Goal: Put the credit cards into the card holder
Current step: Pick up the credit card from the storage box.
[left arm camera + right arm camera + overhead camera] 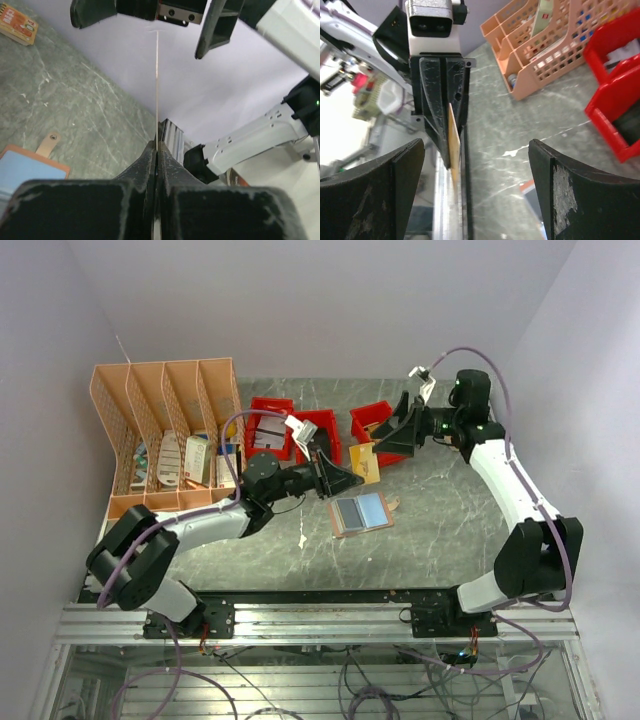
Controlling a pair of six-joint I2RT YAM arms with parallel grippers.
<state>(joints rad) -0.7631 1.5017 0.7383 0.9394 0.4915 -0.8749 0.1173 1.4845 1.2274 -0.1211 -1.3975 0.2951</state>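
We see the left gripper [350, 478] pressed together on a tan card [366, 462], holding it on edge just beyond the far side of the card holder [361, 531]. The card holder lies unfolded on the table [450, 510], with a light blue card [372, 508] on it. Farther beyond the card holder the right gripper [395, 432] hangs with fingers spread, facing the tan card, neither finger touching it. Red bins [322, 430] stand behind the card holder, and a peach organizer [165, 430] stands well to its left.

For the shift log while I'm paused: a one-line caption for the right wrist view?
Open right gripper faces the left gripper, shut on a tan card held edge-on.
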